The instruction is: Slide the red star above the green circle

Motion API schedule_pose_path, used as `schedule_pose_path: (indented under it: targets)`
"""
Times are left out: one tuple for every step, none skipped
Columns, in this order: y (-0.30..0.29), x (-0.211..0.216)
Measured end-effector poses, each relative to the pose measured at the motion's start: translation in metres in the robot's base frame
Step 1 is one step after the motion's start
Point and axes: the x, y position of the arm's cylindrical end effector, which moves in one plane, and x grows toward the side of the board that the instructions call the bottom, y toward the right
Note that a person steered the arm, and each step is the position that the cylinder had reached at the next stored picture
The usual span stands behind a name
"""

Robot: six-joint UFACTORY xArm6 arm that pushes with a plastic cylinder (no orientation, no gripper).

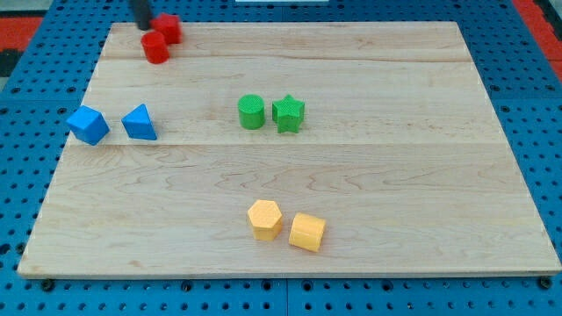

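Observation:
Two red blocks sit at the board's top left: one (167, 28) near the top edge, with a lumpy star-like outline, and a rounder one (155, 48) just below it and touching it. The green circle (251, 112) stands near the board's middle, with a green star (288, 113) right beside it on the view's right. My tip (144, 26) is at the top left, just left of the upper red block and close to or touching it. Only the rod's lower end shows.
A blue block (88, 125) and a blue triangle (139, 123) sit at the left. Two yellow blocks (264, 219) (307, 232) sit near the bottom middle. The wooden board (395, 175) lies on a blue pegboard surface.

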Motion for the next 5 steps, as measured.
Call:
schedule_pose_path:
  targets:
    - [0.042, 0.039]
    - [0.021, 0.035]
    - [-0.019, -0.003]
    - [0.087, -0.005]
    - [0.205, 0.044]
